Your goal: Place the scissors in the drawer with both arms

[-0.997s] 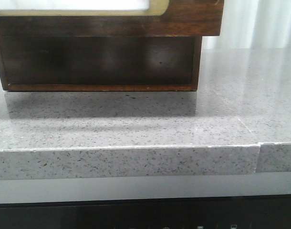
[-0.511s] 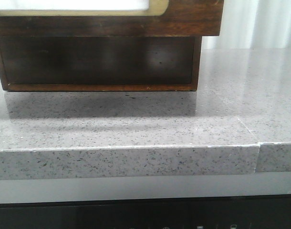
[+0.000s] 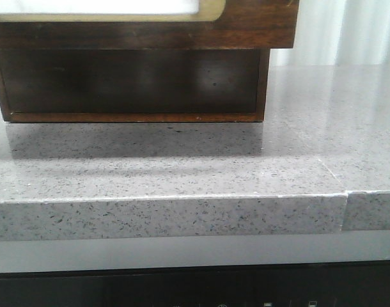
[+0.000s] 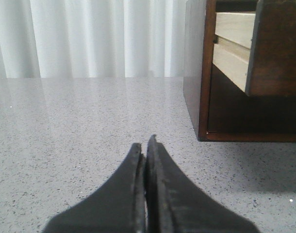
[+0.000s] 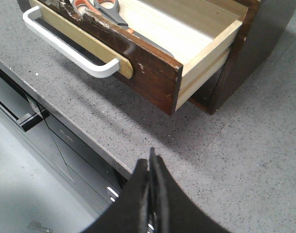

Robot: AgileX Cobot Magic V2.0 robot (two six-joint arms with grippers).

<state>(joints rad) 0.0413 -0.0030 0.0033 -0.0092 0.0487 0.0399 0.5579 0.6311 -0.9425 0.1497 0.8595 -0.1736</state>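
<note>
Only the right wrist view shows scissors (image 5: 97, 8) inside the open drawer (image 5: 153, 68).

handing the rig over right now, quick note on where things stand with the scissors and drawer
Left tool: shut, empty, low over the counter beside the cabinet.
Right tool: shut, empty, above the counter's front edge, clear of the drawer.
Scissors: lying inside the drawer, handles towards its left end.
Drawer: pulled out, white handle free.
Done: scissors are in.
Left: probably just pushing the drawer closed, if that is wanted.
</note>
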